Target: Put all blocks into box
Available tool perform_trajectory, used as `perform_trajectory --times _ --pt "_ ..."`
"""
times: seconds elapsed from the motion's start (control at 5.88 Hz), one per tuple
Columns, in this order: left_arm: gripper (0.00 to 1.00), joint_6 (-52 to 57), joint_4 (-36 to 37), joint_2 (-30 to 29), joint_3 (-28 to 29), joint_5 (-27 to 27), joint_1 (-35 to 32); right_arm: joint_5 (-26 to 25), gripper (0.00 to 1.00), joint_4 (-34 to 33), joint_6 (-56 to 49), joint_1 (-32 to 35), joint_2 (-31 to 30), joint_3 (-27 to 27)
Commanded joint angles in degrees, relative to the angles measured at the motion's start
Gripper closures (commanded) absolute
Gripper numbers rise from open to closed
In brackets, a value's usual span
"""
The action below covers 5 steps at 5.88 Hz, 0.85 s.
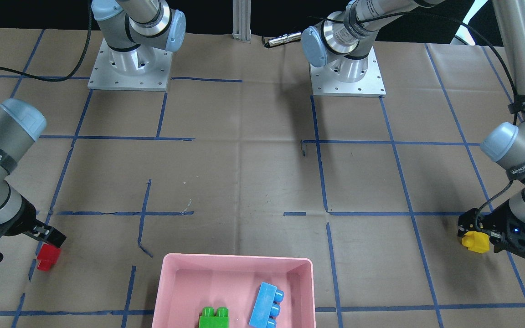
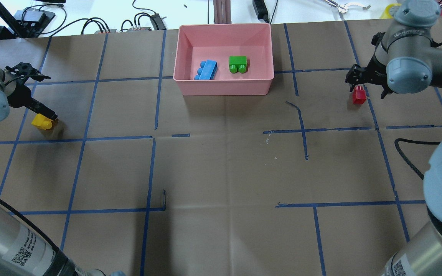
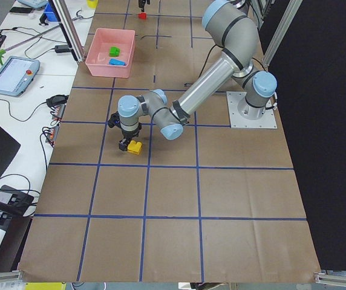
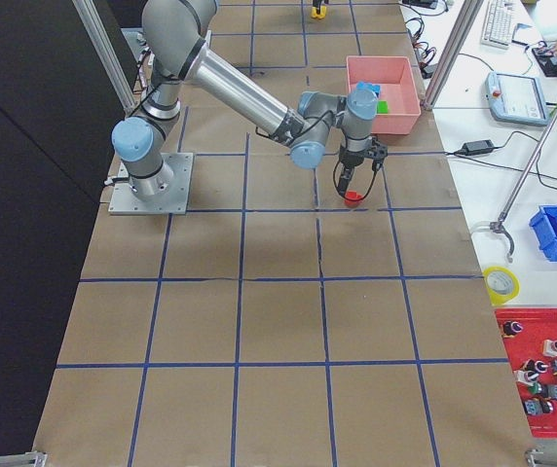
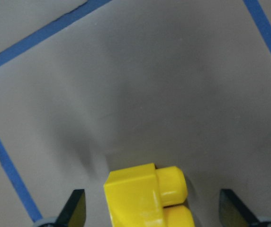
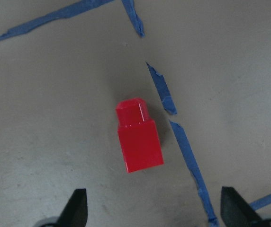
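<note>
The yellow brick lies on the table between the open fingers of my left gripper; the left wrist view shows the brick low between both fingertips, with gaps on each side. The small red brick lies on the table just below my open right gripper; in the right wrist view the brick sits ahead of the fingertips, untouched. The pink box holds the green brick and the light-blue brick.
Brown paper with blue tape lines covers the table. The two arm bases stand at the robot's side. Cables and gear lie beyond the box's far edge.
</note>
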Motion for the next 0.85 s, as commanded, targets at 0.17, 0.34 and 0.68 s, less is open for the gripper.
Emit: perform_trajectory --times 0.17,0.34,0.68 --pt "0.01 0.52 0.01 -0.49 -1.35 0.77 0.24 0.24 0.0 -0.64 -3.57 -0.42 2.9 -0.69" --pt "0.01 0.61 -0.17 -0.49 -1.35 1.12 1.11 0.16 0.0 -1.0 -3.73 -0.33 3.26 -1.04" --pt "0.03 0.61 -0.26 -0.49 -1.35 0.95 1.91 0.24 0.0 -1.18 -3.82 -0.33 5.44 -3.32"
